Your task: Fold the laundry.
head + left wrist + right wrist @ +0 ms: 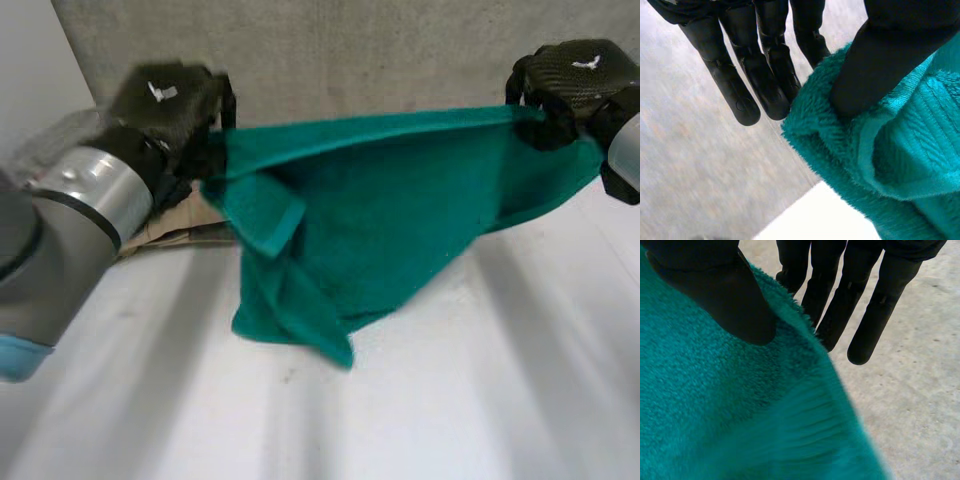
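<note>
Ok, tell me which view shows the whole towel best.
The head view: the whole teal towel hangs stretched between the left hand and right hand. Each wrist view shows the edge pinched under that hand's thumb.

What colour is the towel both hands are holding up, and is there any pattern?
Solid teal green, no print. The towel shows best in the head view.

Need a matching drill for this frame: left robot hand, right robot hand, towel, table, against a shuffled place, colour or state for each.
1. left robot hand
2. right robot hand
3. towel
4. table

a. white, under the towel
b. teal, held up, sagging
c. pinches the towel's end at the head view's right
d. pinches the towel's end at the head view's left

Pairs: 1-d, 2-c, 3-b, 4-a
</note>
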`<state>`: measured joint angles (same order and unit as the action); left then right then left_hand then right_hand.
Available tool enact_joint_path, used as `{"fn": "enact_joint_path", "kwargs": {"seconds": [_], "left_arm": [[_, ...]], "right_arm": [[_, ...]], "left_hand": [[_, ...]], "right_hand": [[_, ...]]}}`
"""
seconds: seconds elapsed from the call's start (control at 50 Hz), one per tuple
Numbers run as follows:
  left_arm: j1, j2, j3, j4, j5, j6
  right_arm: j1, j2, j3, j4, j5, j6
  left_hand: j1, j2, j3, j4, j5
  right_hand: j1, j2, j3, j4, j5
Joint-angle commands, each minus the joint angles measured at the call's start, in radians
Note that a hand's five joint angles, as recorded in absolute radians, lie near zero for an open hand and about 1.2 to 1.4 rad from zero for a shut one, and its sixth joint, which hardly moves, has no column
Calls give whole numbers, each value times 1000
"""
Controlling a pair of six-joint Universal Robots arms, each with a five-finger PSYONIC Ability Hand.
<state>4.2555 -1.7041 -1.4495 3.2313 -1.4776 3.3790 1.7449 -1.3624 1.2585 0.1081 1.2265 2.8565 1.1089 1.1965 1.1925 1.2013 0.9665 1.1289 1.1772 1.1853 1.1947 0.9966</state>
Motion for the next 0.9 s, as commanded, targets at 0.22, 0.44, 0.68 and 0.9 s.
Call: {"fn": "enact_joint_path", "kwargs": {"seconds": [0.22,0.44,0.68,0.9], "left_arm": [[-14,-374,37,1,6,217],[-54,-258,-52,2,-139,180],[-74,-140,-221,-18,-221,-222],[-19,-253,-230,-31,-190,-339]], "right_arm": [[188,213,90,70,241,-221],[180,217,131,41,260,-220],[179,217,168,2,261,-218],[179,217,182,-2,261,-218]], "left_hand": [[-70,-158,-154,-163,-102],[-464,-551,-547,-556,-496],[-335,-422,-418,-427,-367],[-320,-408,-404,-412,-352]], "right_hand": [[267,219,211,202,225],[267,219,211,202,225],[267,219,211,202,225],[267,219,211,202,225]]}}
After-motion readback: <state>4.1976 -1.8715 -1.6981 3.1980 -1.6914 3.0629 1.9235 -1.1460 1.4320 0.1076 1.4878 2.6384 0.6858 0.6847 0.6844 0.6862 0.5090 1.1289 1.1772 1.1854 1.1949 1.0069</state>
